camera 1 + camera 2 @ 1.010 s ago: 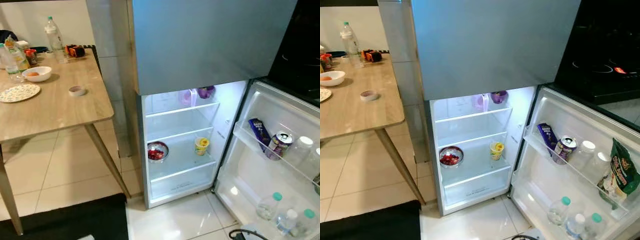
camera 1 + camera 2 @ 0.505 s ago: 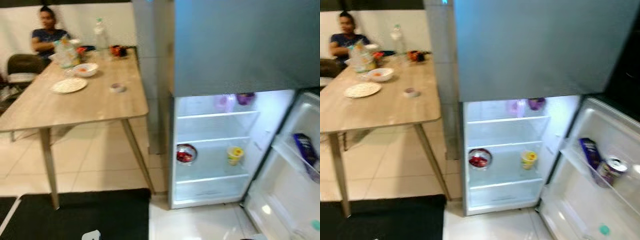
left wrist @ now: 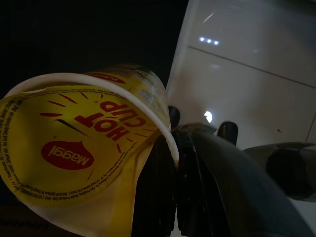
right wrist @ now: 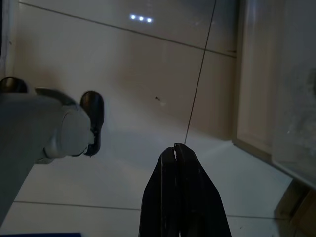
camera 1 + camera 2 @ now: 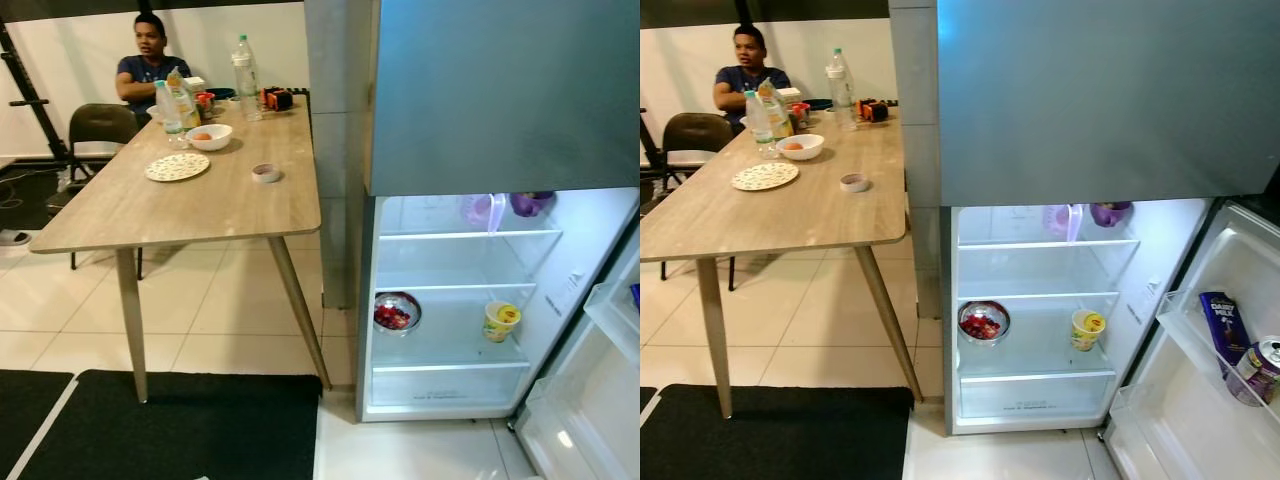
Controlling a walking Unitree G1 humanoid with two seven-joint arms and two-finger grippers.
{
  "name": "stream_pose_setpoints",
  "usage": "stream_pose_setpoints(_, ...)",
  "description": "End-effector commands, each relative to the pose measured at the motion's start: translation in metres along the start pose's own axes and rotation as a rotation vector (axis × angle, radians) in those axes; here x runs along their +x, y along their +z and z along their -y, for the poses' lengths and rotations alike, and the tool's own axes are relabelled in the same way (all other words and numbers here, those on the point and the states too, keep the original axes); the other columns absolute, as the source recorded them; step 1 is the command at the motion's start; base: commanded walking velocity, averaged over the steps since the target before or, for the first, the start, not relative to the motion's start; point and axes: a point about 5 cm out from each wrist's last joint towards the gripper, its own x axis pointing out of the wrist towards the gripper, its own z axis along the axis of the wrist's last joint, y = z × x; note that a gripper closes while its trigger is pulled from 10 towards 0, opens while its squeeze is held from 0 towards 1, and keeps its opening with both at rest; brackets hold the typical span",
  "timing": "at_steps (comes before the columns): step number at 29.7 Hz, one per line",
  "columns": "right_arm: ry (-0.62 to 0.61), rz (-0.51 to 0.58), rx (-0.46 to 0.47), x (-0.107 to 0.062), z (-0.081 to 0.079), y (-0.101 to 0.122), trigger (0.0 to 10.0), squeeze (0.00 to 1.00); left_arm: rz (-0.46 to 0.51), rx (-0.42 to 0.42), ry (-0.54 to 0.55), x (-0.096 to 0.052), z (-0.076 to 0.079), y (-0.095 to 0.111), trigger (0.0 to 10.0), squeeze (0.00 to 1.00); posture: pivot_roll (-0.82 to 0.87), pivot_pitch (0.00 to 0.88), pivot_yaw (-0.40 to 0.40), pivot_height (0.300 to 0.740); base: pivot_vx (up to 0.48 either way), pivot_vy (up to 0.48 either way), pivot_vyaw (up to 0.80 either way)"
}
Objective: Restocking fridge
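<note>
Long black gripper fingers [image 4: 180,197], pale grey rounded foot [image 4: 47,123].

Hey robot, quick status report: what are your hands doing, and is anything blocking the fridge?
Left gripper shut on yellow Maggi Hot Cup noodle cup. Right gripper shut, empty. Open fridge ahead, nothing blocking.

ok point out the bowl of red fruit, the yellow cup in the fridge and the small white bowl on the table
bowl of red fruit [image 5: 984,323], right eye view, the fruit
yellow cup [image 5: 1088,328], right eye view, its side
small white bowl [image 5: 211,136], left eye view, its outer wall

A home kitchen-diner: an open fridge [image 5: 1040,300] stands beside a wooden dining table [image 5: 190,190] on a pale tiled floor [image 5: 230,320].
</note>
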Motion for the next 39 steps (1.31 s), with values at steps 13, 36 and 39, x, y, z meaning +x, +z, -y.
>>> stream_pose_setpoints(13,0.040,0.014,0.001,0.003,-0.020,0.009,10.0,0.00,-0.023,0.036,-0.013,-0.001,0.001,-0.007,10.0,0.00,-0.05,0.000,0.007,0.740,0.000,0.000,0.00)
stream_pose_setpoints(36,0.039,-0.004,0.023,0.002,-0.021,0.004,10.0,0.00,-0.034,0.020,-0.023,0.000,0.004,-0.008,10.0,0.00,-0.07,0.000,0.015,0.740,0.000,0.000,0.00)
stream_pose_setpoints(39,0.040,-0.003,0.022,0.002,-0.022,0.004,10.0,0.00,-0.033,0.020,-0.024,0.000,0.004,-0.008,10.0,0.00,-0.06,0.000,0.015,0.740,0.000,0.000,0.00)
